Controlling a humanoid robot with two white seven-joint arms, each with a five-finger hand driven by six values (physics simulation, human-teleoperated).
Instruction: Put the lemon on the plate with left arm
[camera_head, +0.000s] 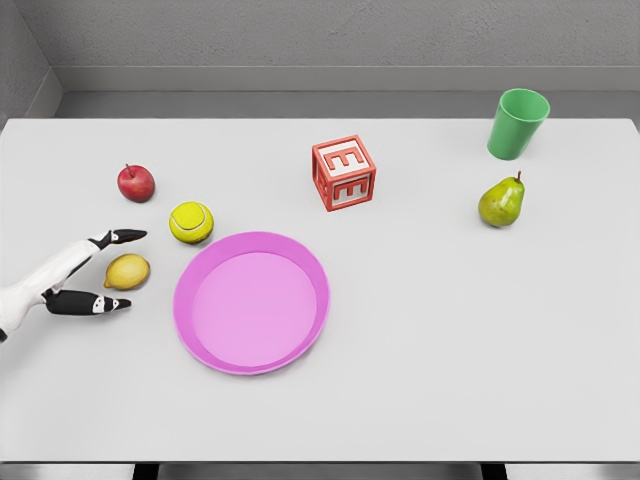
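Observation:
A small yellow lemon (127, 271) lies on the white table, just left of the pink plate (251, 301). My left hand (110, 270) comes in from the lower left with its fingers spread around the lemon: one dark fingertip (128, 236) is above it, the thumb tip (108, 304) below it. The fingers do not close on the fruit, and the hand is open. The plate holds nothing. My right arm is out of view.
A yellow-green tennis ball (191, 222) sits just above the lemon, with a red apple (136, 183) further back left. A red letter block (344, 172) stands mid-table. A pear (502, 202) and a green cup (518, 124) are at the far right.

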